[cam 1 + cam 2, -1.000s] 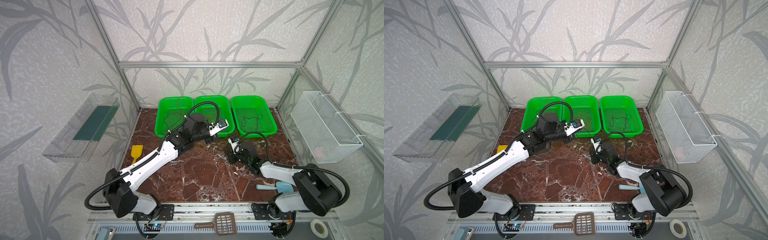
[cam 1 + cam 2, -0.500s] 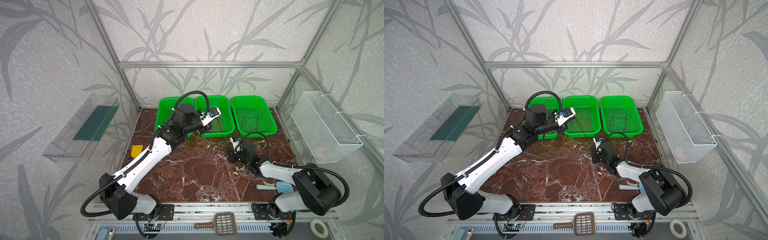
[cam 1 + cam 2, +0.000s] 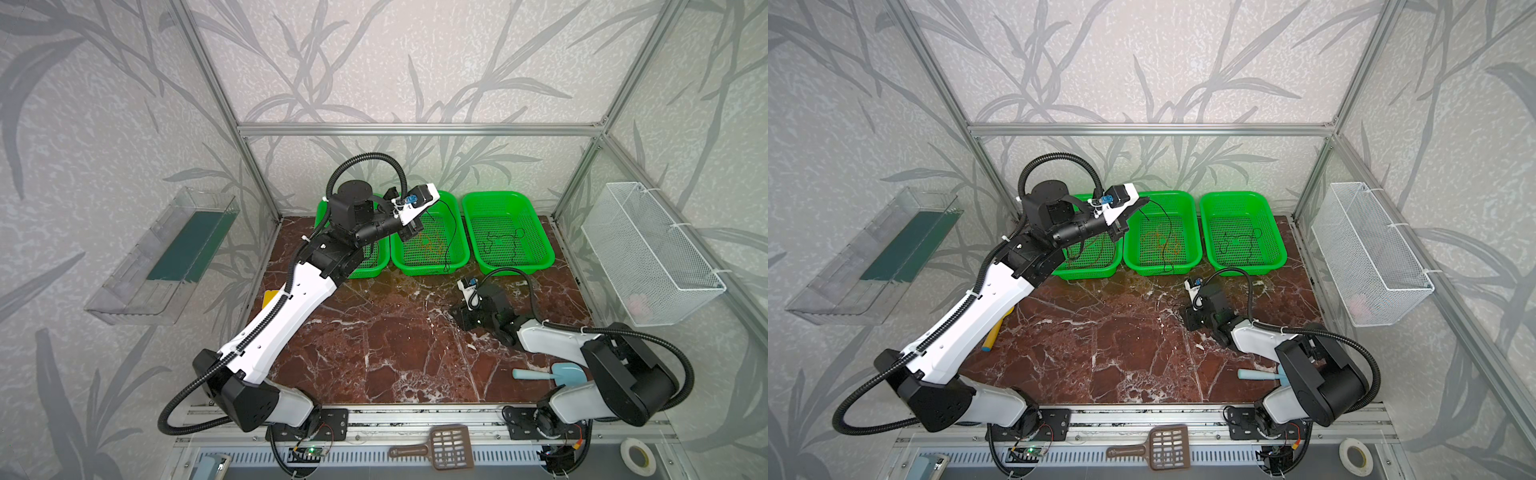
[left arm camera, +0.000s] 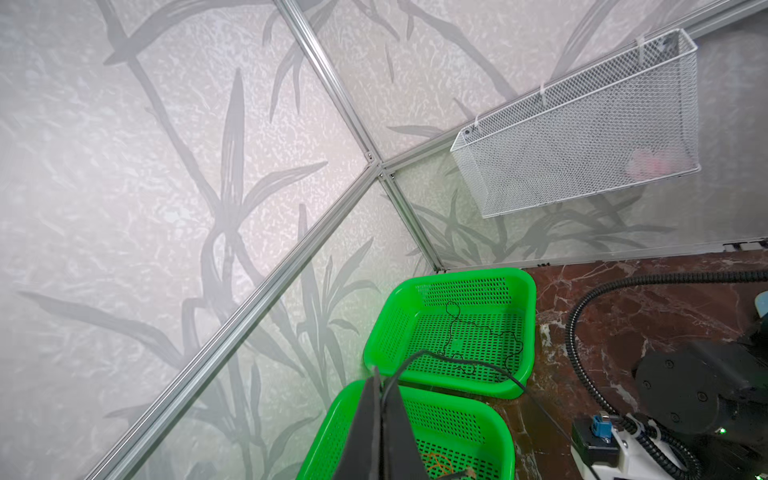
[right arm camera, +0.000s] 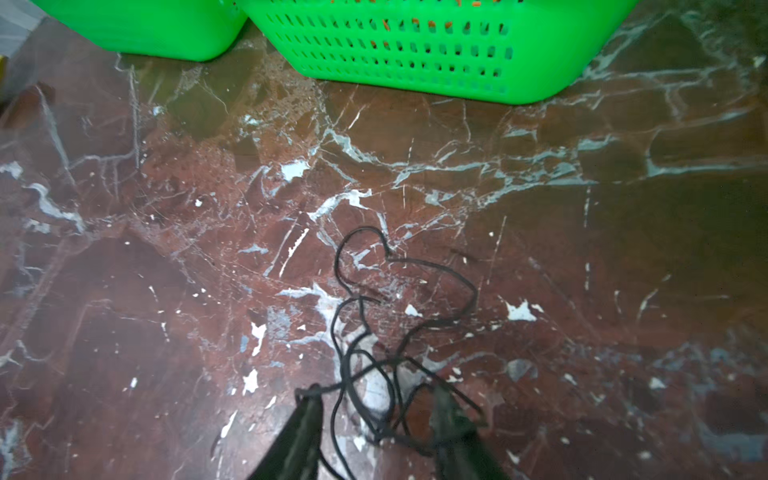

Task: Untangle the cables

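Observation:
My left gripper (image 3: pixel 430 205) (image 4: pixel 379 374) hangs high over the middle green basket (image 3: pixel 428 270), shut on a thin black cable (image 3: pixel 454 224) (image 4: pixel 457 362). That cable arcs down over the basket's front rim toward the table. An orange cable (image 3: pixel 428 243) (image 3: pixel 1158 243) lies bunched in the middle basket. Another black cable (image 3: pixel 505 241) (image 4: pixel 478 336) lies in the right basket (image 3: pixel 515 268). My right gripper (image 3: pixel 457 318) (image 5: pixel 376 392) rests low on the marble table, open, with a loose tangle of black cable (image 5: pixel 374 332) between and ahead of its fingers.
A third green basket (image 3: pixel 365 270) stands at the left, partly behind my left arm. A yellow tool (image 3: pixel 269 297) lies at the table's left edge and a blue scoop (image 3: pixel 552 372) at the front right. A white mesh basket (image 3: pixel 652 253) hangs on the right wall, a clear bin (image 3: pixel 166 257) on the left.
My left gripper has risen and drawn back over the baskets, pulling the black cable up with it. My right gripper has opened over the tangle on the table.

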You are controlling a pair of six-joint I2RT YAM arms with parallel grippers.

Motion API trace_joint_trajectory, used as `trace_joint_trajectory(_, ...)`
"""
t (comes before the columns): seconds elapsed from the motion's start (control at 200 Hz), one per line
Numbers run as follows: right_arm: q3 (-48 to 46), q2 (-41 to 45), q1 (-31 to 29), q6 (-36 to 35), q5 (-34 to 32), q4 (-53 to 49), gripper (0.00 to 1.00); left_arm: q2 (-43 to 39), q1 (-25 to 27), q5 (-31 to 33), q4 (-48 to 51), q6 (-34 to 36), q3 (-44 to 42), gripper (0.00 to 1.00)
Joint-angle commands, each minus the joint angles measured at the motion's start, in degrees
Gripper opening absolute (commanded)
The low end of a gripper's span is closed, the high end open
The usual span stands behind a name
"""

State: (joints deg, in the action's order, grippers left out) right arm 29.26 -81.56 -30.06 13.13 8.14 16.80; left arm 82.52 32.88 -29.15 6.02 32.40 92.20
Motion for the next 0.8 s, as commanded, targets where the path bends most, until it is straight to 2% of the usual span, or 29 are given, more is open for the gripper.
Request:
trace_joint_trajectory(0.0,1.7,5.3,0.1,-2.3,0.5,-1.4,0.53,0.5,0.1,-2.2,-0.5,0.9,-0.1,0.00)
trace_joint_trajectory(0.095,3.2,9.0,0.1,-4.1,0.7,-1.7,0.61,0.5,0.1,-2.0,-0.6,1.1,0.1,0.00)
trace_joint_trajectory(0.185,5.1,11.3,0.0,-5.5,3.6,-0.2,0.66,0.6,0.1,-2.4,-0.8,1.0,0.3,0.00)
trace_joint_trajectory(0.315,9.5,11.0,-0.4,-6.1,10.6,2.3,0.71,0.7,0.1,-2.4,-0.9,1.0,0.2,0.00)
trace_joint_trajectory(0.415,12.8,10.1,-1.9,-6.8,11.9,3.0,0.76,0.5,0.1,-2.8,-1.1,0.6,0.0,0.00)
trace_joint_trajectory(0.7,16.2,10.4,-2.7,-9.4,-3.3,1.6,0.76,1.5,2.3,-4.9,-1.9,-0.1,0.7,0.00)
trace_joint_trajectory(0.795,16.8,10.2,-2.8,-11.2,-4.6,1.1,0.74,2.2,3.3,-5.3,-1.9,-0.1,1.4,0.00)
